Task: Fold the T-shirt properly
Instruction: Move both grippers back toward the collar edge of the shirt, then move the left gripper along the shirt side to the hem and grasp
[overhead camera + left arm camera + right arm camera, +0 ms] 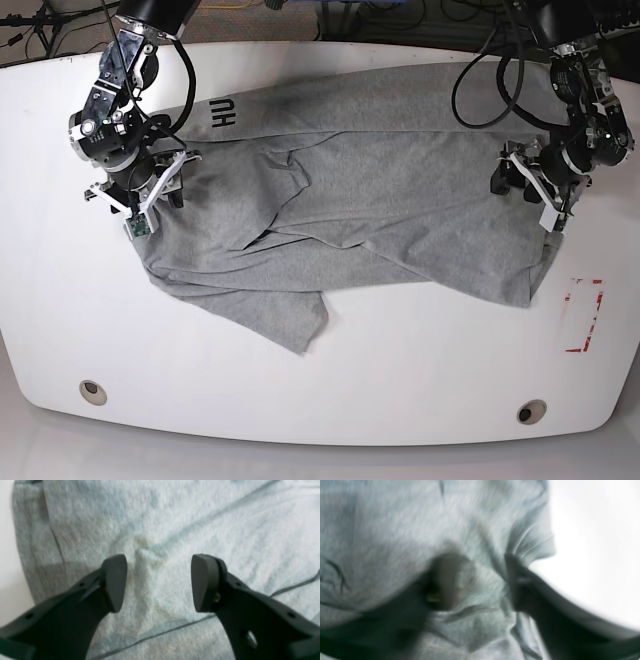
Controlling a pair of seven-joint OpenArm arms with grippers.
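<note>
The white bench (420,370) carries the T-shirt (400,200), which sprawls across its middle and far half, rumpled and only loosely doubled over: a flap hangs toward the near edge, diagonal ridges cross the body, and black lettering shows near the far left in the base view. Judging from that lie, the work is at the spreading and squaring stage, with no neat fold made yet. At the cloth's edge on the base view's right, the left end effector (159,582) hovers well above flat fabric near a seam, its jaws parted with nothing between them. At the opposite edge, the right end effector (480,580) moves well above bunched cloth; its wrist view is badly blurred, the jaws appear apart with gathered fabric lying below them, and they do not grip it. The next move likely calls for each arm to pinch a single layer at its own edge, then draw outward together so the wrinkles flatten before any sleeve or hem is turned in.
</note>
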